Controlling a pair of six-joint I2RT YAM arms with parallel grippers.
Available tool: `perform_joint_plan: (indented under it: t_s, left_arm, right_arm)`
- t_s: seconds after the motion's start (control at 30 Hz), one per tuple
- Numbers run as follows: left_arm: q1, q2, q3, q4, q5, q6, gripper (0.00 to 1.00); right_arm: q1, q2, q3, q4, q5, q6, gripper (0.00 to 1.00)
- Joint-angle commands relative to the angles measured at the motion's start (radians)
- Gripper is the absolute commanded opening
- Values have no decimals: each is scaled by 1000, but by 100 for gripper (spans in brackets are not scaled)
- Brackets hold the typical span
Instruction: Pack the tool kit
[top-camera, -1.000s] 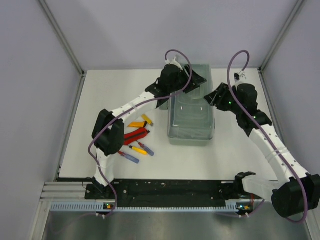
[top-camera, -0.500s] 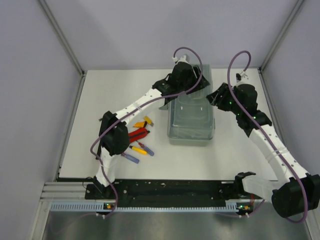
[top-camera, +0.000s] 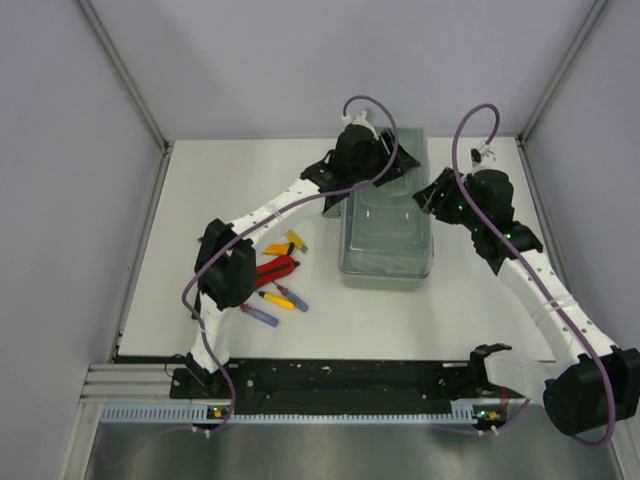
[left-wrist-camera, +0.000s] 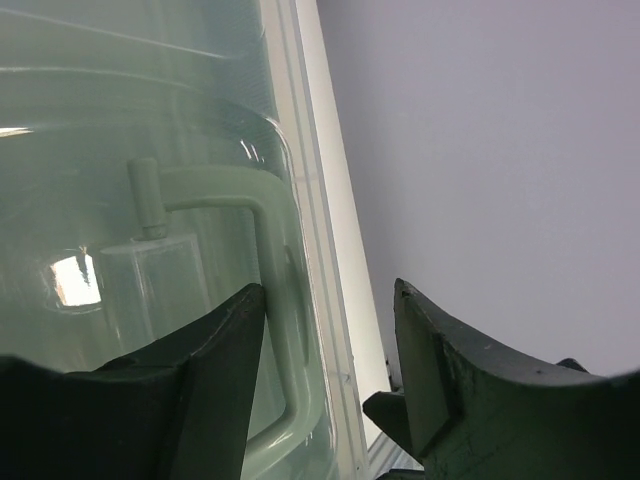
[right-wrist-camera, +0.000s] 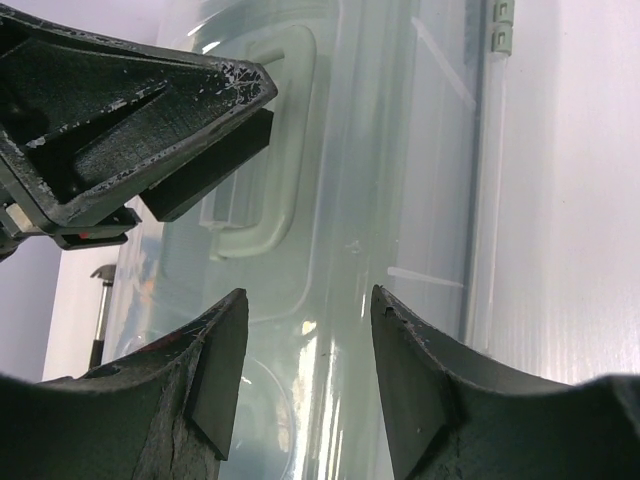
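Hovering over the far end of the clear tool box (top-camera: 385, 250), the left gripper (left-wrist-camera: 328, 295) holds its jaws parted and empty beside the lid's handle (left-wrist-camera: 280, 260). The right gripper (right-wrist-camera: 308, 295), likewise parted and empty, sits at the box's right side. Loose hand tools (top-camera: 275, 285) lie left of the box.

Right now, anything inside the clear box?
The box looks empty through its tinted lid, but its far end is hidden under the left gripper. The tools lie on the table to its left.
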Motion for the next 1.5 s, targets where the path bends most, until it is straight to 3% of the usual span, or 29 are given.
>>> perform_joint_plan:
  t_s: [0.0,1.0,1.47]
  left_arm:
    - [-6,-13,-64,69,73,-26,59]
    - [9,-36,-126,119,93,-59,54]
    - [22,-133,-157,-89,-93,30,65]
  right_arm:
    - [7,-26,6,63,-32,-28,52]
    - [7,190,73,152,-118,60,36]
    - [7,263,72,184,-130,146,22]
